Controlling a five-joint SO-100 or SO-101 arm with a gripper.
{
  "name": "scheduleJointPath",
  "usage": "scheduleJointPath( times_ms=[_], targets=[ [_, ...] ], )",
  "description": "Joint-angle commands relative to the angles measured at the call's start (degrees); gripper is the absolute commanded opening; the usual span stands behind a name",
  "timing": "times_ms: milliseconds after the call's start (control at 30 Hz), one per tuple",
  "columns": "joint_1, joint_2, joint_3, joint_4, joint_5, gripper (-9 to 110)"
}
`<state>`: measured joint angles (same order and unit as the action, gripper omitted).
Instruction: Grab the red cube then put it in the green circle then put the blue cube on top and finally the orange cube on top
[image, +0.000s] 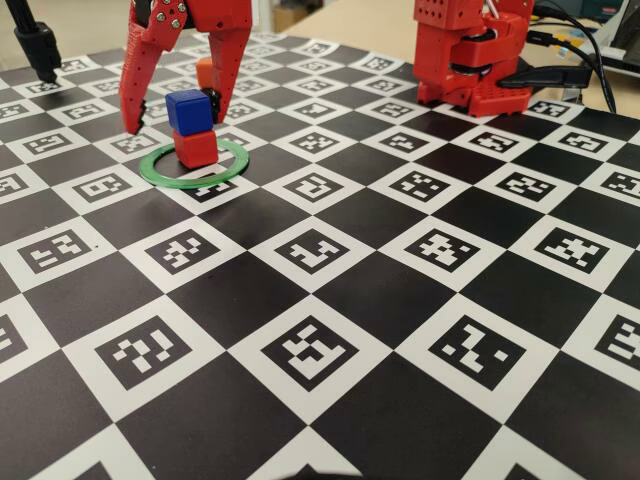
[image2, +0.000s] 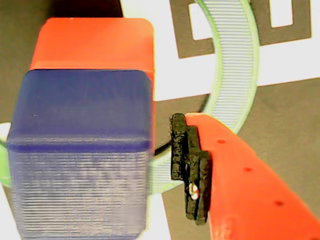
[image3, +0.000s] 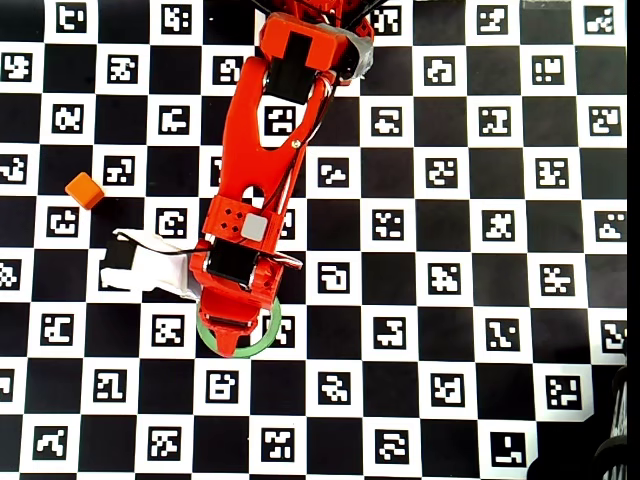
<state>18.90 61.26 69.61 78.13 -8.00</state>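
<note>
Two cubes stand stacked inside the green circle (image: 193, 164): the red cube (image: 196, 148) sits on the table (image: 400, 300) within the ring, and the blue cube (image: 187, 110) rests on top of it, turned slightly off square from the one beneath. In the fixed view the pincer (image: 175, 100) hangs over the stack with its fingers spread apart, one on either side of the blue cube and neither seeming to touch it. The wrist view confirms a gap: the blue cube (image2: 80, 150) fills the left of the picture above the red cube (image2: 95, 47), and the red finger with its dark pad (image2: 190, 167) stands just to the right of it, with a strip of table and ring (image2: 235, 70) showing between them. The other finger is outside that picture.

Behind the stack in the fixed view, the orange cube (image: 204, 72) lies on the table, partly hidden by a finger. From overhead, the orange cube (image3: 85, 190) sits well apart from the green circle (image3: 262, 342), up and to the left of it, while the arm covers the stack, so the two cubes probably lie beneath the pincer (image3: 236, 325) there.
</note>
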Motion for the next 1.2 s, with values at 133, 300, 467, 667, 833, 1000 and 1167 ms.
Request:
scheduleJointPath(
  times_ms=[133, 300, 467, 667, 833, 1000, 1167],
  targets=[
    [-0.70, 10.37, -5.89, 5.01, 0.70, 57],
    [-0.53, 12.92, -8.70, 8.70, 0.97, 58],
    [-0.26, 15.47, -11.34, 12.39, 0.97, 58],
    [1.41, 17.58, -15.47, 17.40, 0.35, 58],
    [4.48, 18.81, -19.60, 21.18, -0.70, 58],
    [10.11, 19.34, -23.64, 24.08, -1.32, 58],
    [16.44, 19.51, -24.70, 25.58, -2.37, 58]
  ],
)
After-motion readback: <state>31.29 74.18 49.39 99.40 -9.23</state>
